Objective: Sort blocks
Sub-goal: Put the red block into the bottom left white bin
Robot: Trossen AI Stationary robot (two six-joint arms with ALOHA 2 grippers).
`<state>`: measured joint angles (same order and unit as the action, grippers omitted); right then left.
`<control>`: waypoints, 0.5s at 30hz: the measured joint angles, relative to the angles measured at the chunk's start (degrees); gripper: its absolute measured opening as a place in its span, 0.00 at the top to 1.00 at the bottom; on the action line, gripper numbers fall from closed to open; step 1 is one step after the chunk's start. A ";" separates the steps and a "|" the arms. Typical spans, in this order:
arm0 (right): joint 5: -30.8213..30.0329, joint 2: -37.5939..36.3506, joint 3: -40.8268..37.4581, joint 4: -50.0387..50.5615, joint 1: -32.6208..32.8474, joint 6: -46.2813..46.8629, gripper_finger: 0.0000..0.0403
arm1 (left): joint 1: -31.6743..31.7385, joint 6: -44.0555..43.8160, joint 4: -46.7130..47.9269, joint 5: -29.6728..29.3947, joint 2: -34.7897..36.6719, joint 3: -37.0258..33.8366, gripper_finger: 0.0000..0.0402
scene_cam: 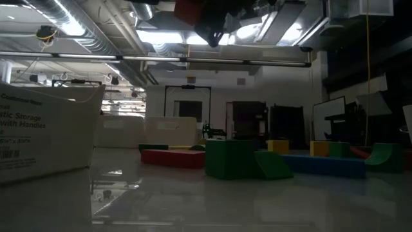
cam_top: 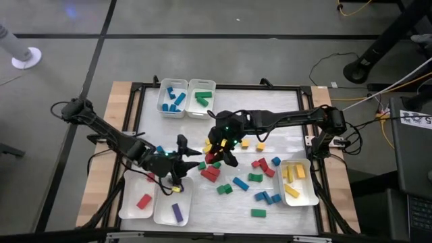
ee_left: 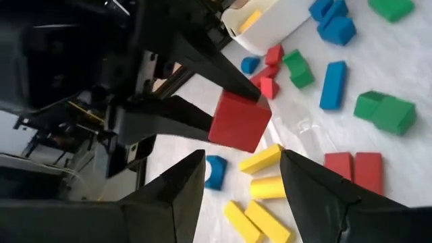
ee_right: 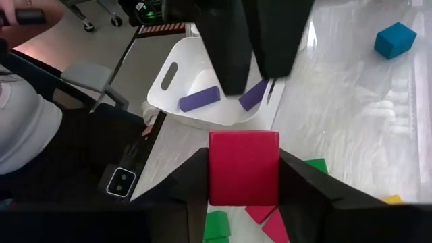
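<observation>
My right gripper point(cam_top: 221, 147) hangs over the middle of the table, shut on a red cube point(ee_right: 244, 168). The left wrist view shows that cube point(ee_left: 239, 121) head on. My left gripper point(cam_top: 186, 155) stands just to the table's left of it, open and holding nothing. Its fingers point(ee_left: 169, 196) frame the cube without touching it. Loose blocks lie on the table around them: yellow bars point(ee_left: 260, 160), red blocks point(cam_top: 210, 173), green blocks point(cam_top: 224, 190) and blue blocks point(cam_top: 267, 197). My right gripper pinches the red cube between its two fingers, one on each opposite side face point(ee_right: 214, 169). The fingers slant down at it from the table's right. The cube point(scene_cam: 189, 9) is lifted clear of the table and sits roughly square in the hold.
White trays stand around the block pile: blue point(cam_top: 171, 98) and green point(cam_top: 201, 98) at the far edge, yellow point(cam_top: 298, 182) at the right, red point(cam_top: 138, 201) and purple point(cam_top: 173, 206) near left. The purple tray point(ee_right: 202, 94) lies on the near side of my left gripper. A person's sleeve point(ee_right: 23, 128) shows beyond the table.
</observation>
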<state>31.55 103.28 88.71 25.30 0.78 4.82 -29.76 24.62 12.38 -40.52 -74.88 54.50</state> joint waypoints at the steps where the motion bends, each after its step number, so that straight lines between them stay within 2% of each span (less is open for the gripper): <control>1: 0.02 0.00 0.00 0.03 -0.01 0.00 0.63 | 0.34 1.11 -0.36 0.10 -0.43 0.00 0.55; 9: 0.02 -0.04 -0.09 -0.09 -0.02 -0.15 0.66 | 3.53 6.69 -6.22 0.54 -3.94 0.00 0.55; 15: 0.17 -0.04 -0.13 0.34 -0.04 -0.14 0.64 | 5.25 10.34 -8.61 6.33 -5.47 0.02 0.55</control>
<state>31.73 103.24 88.58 25.65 0.73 4.68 -24.50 34.96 3.76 -34.20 -80.34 54.52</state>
